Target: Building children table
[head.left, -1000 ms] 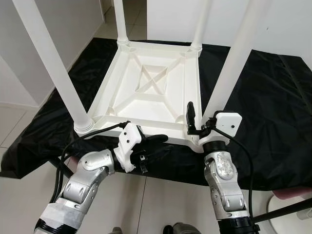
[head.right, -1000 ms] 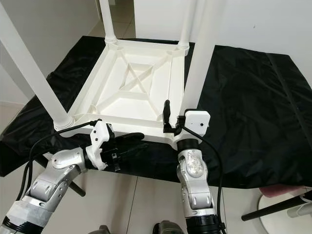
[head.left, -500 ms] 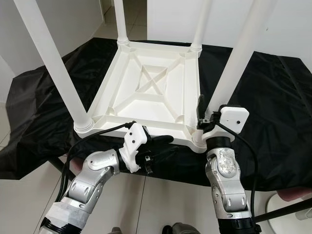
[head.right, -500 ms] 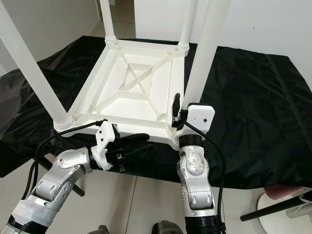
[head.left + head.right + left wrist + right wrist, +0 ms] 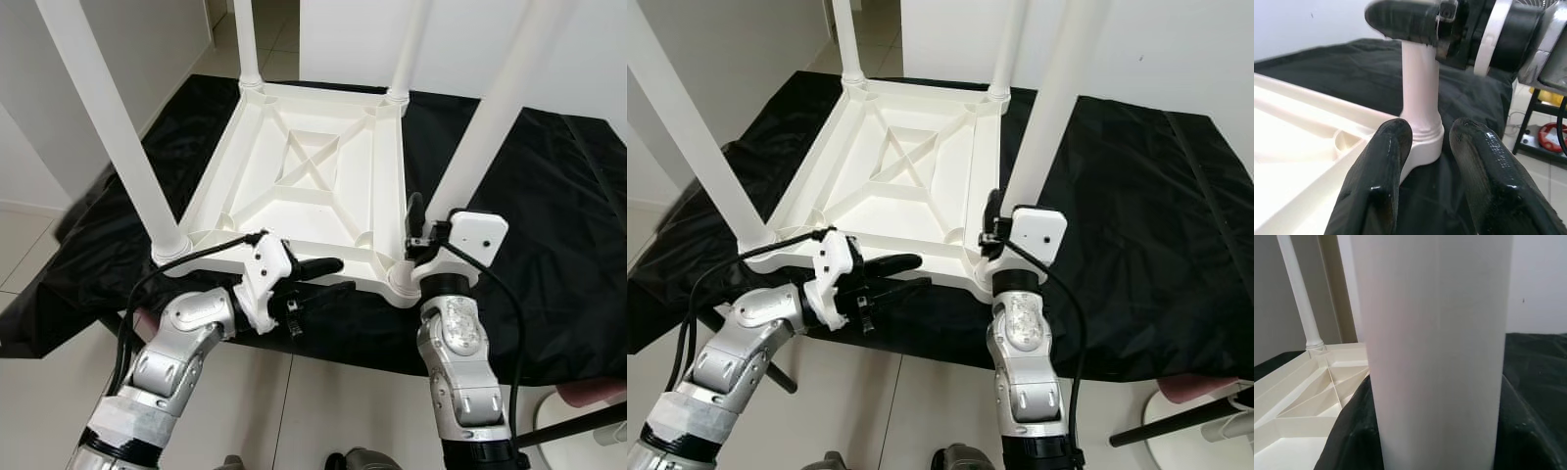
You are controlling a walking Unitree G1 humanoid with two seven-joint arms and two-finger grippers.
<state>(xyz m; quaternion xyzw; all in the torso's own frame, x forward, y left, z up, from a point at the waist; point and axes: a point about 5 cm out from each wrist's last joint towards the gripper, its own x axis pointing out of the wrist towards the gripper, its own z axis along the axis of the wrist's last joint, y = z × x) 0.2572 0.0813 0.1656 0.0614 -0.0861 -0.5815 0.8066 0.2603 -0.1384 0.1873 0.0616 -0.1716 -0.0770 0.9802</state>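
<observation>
right gripper is up at the near right corner of the upside-down white plastic children's table, its black fingers wrapped either side of the white round table leg that stands in that corner socket, and it's clamped on that leg just above the base. the right wrist view has the leg straight ahead, a dark finger on each flank, touching it.

left gripper sits at the table's near edge, fingers pointing across toward the right corner, parted and holding nothing. one finger lies just against the white rim, the other lower, over the cloth. from the left wrist view the two glossy black fingers frame the collar of that same leg, with the right gripper closed around it higher up.

the table lies top-down on the black cloth-covered surface, ribbed underside up with a crossed brace in the middle. three more white legs stand in the other corners: near left, far left, far right. pale tiled floor beside the surface.
</observation>
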